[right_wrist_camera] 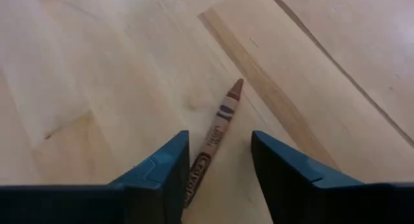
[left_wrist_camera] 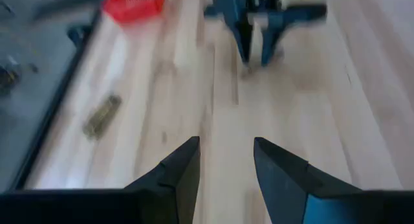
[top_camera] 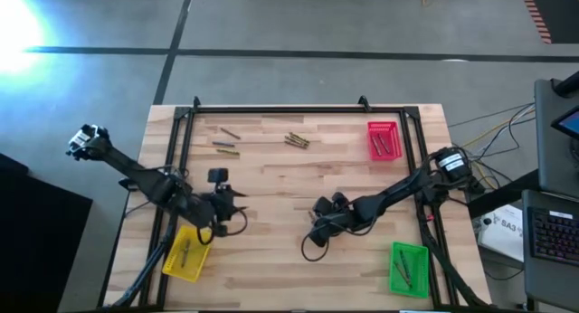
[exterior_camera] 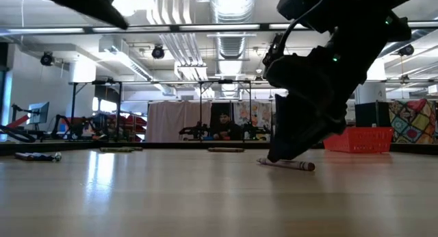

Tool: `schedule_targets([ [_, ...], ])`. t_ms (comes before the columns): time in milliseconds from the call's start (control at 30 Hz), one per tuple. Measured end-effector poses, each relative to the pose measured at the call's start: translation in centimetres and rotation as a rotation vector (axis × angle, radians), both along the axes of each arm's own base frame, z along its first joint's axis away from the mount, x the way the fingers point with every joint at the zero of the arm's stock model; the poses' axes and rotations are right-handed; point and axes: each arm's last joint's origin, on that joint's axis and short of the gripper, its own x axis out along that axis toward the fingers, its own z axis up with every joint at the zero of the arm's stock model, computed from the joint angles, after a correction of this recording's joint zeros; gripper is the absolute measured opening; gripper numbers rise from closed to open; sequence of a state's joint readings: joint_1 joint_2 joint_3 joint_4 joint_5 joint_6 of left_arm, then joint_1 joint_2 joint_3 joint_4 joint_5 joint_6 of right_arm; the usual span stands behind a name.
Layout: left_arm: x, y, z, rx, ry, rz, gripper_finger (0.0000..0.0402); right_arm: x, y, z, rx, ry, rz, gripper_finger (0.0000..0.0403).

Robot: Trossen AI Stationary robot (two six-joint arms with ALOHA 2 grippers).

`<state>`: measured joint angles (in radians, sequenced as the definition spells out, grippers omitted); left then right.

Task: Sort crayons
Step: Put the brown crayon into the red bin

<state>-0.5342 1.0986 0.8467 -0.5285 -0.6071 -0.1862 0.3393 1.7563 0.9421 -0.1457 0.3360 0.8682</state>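
Note:
A brown crayon (right_wrist_camera: pixel 218 130) lies flat on the wooden table near its middle, also seen as the crayon (exterior_camera: pixel 287 164) in the low view. My right gripper (right_wrist_camera: pixel 220 138) stands low over it, open, one finger on each side of its paper-wrapped end; the tip points away from the fingers. More crayons lie at the far side: a small bunch (top_camera: pixel 297 140) and loose ones (top_camera: pixel 226 150). My left gripper (left_wrist_camera: pixel 226 143) hangs open and empty above the table, beside the yellow tray (top_camera: pixel 185 252).
A red tray (top_camera: pixel 384 139) sits at the far right, a green tray (top_camera: pixel 409 268) at the near right, and the yellow tray at the near left, each with crayons in it. A black frame (top_camera: pixel 298 109) runs along the table's far and side edges.

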Motion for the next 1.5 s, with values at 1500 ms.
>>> schedule_targets([
  [1500, 0.1, 6.0, -9.9, 0.179, -0.348, 0.434, 0.0107, -12.3, -19.6, 5.9, -0.387, 0.358, -0.672, 0.0013],
])
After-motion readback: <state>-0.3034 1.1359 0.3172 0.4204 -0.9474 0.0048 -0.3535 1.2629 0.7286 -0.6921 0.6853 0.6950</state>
